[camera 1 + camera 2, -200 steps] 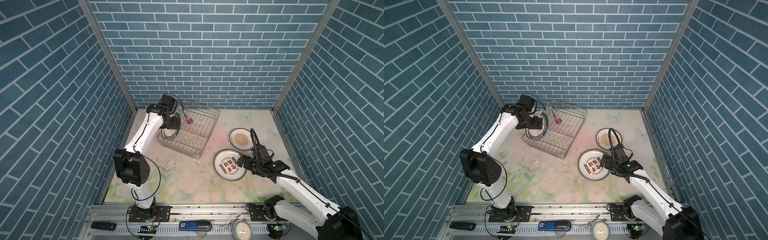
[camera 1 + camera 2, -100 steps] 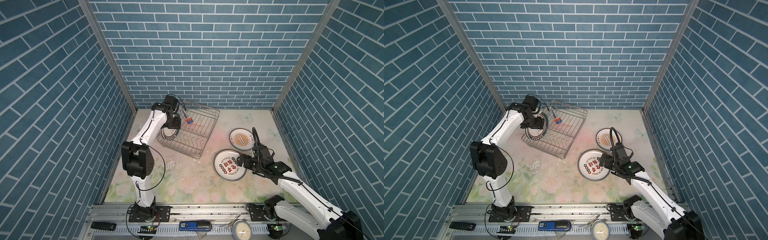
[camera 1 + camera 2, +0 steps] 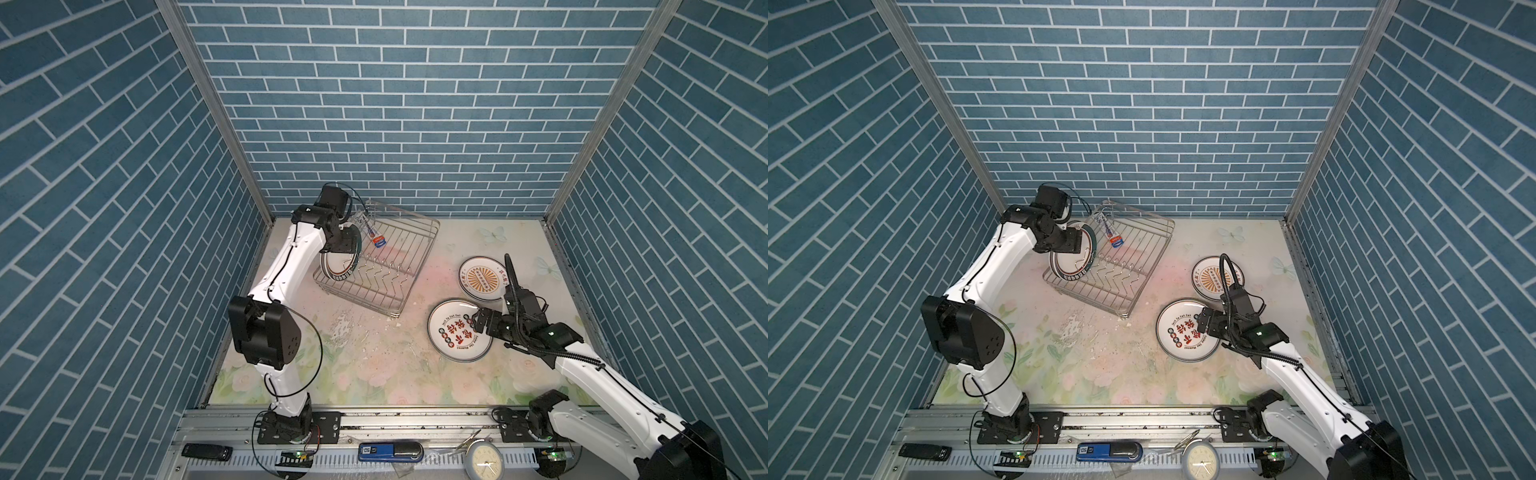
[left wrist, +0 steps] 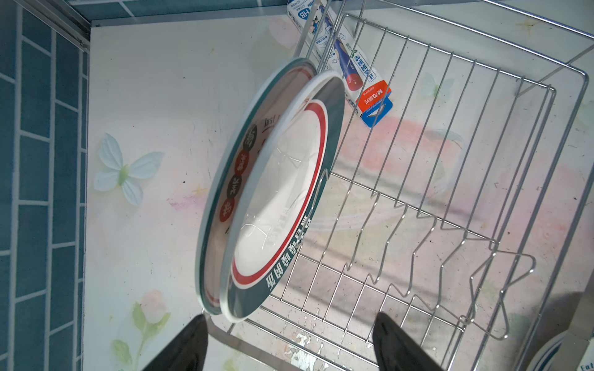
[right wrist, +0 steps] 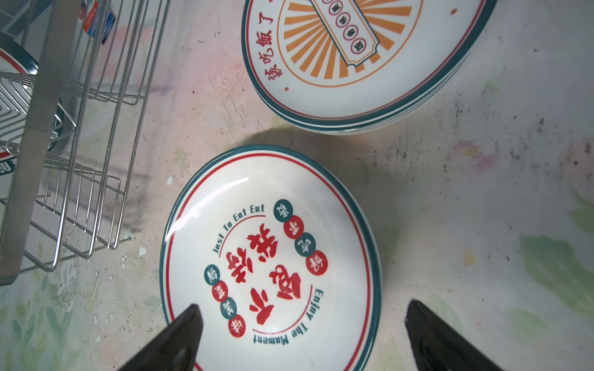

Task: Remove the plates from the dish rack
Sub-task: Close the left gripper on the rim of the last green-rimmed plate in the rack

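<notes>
L fingers (image 4: 188, 345) are spread wide w/ nothing held. 2 racked plates (image 4: 283, 192) stand on edge, leaning, just ahead of the tips; their lower rims sit in the gap, closer to one finger, and can't tell if they touch it. Dish rack (image 3: 395, 253) w/ zigzag dividers stretches ahead and off toward the other finger's side. A small blue-orange carton (image 4: 369, 96) rests against its far wires, beyond the plates. R fingers (image 5: 178, 345) are also wide, gripping nothing, hovering over the red-character plate (image 5: 273, 257), which lies flat on the bench (image 5: 482, 225): one tip over its face, the other past its rim. Sunburst plate stack (image 5: 353, 48) lies further ahead of them, near the red one but apart.
</notes>
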Controlling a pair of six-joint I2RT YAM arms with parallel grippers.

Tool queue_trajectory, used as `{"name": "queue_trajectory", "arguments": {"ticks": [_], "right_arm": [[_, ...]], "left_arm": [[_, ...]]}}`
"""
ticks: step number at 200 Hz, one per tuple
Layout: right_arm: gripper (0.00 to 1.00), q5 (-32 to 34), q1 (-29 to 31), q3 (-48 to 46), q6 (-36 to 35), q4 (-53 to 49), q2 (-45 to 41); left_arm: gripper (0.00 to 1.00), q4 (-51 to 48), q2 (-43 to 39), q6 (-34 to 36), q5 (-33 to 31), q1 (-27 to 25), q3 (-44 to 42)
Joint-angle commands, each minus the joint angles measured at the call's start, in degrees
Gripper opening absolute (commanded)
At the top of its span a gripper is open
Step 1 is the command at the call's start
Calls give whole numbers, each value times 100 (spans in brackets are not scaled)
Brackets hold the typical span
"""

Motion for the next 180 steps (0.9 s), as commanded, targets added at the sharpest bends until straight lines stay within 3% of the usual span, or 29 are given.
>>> {"name": "queue_trajectory", "arguments": {"ticks": [1,53,118,180], "right_arm": [[99,-100,2,-56,-128,114,26],[98,-184,2,-158,-140,256,3],[98,-166,-1,-272,-147,324,-100],[98,-223,-2,-342,-152,378,-141]], "left_arm": [[80,-19,105,80,-159,40,-15],[77,-30,366,111,-244,191,54],[51,5,641,193,-195,258,40],[36,75,786,229,-206,275,22]]}}
